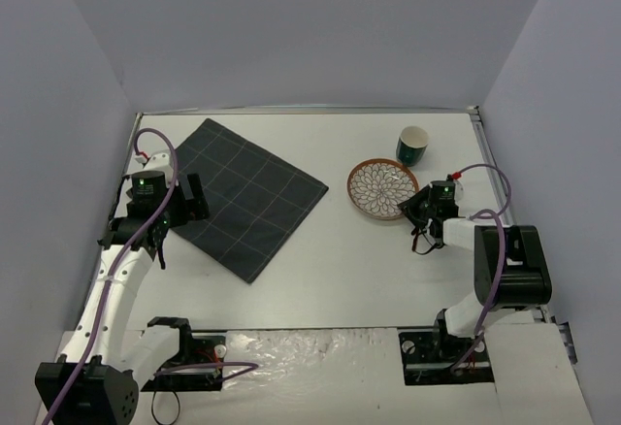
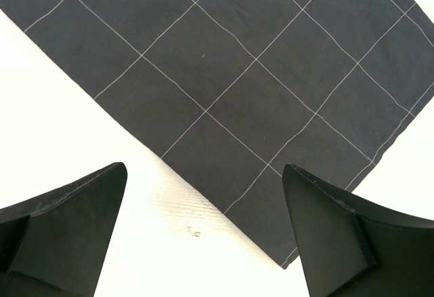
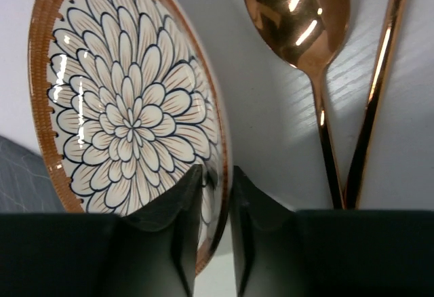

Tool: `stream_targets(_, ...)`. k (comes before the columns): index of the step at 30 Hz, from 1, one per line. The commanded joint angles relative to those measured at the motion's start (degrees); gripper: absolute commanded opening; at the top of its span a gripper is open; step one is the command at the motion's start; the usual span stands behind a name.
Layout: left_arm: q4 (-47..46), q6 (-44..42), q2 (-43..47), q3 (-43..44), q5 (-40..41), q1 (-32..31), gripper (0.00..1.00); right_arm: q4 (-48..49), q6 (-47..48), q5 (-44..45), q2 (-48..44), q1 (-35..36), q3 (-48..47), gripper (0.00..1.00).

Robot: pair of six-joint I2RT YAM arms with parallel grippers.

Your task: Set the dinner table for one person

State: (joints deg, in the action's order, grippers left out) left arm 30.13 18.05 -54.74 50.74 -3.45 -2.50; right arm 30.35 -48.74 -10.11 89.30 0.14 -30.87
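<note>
Right wrist view: right gripper (image 3: 215,175) pinches the plate (image 3: 129,114) rim, thin hold
Left gripper (image 2: 203,168): spread wide over the mat (image 2: 237,73) edge
Dinner table (image 1: 320,279): beneath everything
Risk: plate could pivot, slip, strike the spoon (image 3: 298,12)

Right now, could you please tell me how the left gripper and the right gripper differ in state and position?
The left gripper has its jaws wide apart, holding nothing; the right gripper has them closed on the rim of the flowered plate. The left gripper is over an edge of the dark checked mat; the right gripper is at the plate, beside a copper spoon. Only the right one is low over the white table.
</note>
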Motion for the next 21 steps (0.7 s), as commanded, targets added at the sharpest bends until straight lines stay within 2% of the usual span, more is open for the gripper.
stream_targets(1, -2.8, -1.0, 0.6, 2.3, -0.2, 0.4, 0.97, 2.0, -0.2, 2.7, -1.9, 0.1, -0.1, 0.09)
stream_targets(3, -3.0, -1.2, 0.5, 2.2, -0.7, 0.3, 0.97, 0.7, 0.4, 2.9, -2.8, 0.1, 0.1, 0.00)
stream_targets(14, -3.7, -1.8, 1.8, 2.1, -3.2, 0.1, 0.97, -10.7, 3.5, -6.8, -16.4, 1.1, -1.6, 0.00)
stream_targets(18, -3.8, -1.6, 2.0, 2.1, -3.3, 0.1, 0.97, -13.3, 4.3, -9.7, -19.4, 4.8, -7.5, 0.00)
stream_targets(21, -3.8, -1.4, 2.0, 2.1, -3.4, 0.1, 0.97, -13.2, 4.2, -10.7, -16.8, 10.7, -13.1, 0.00)
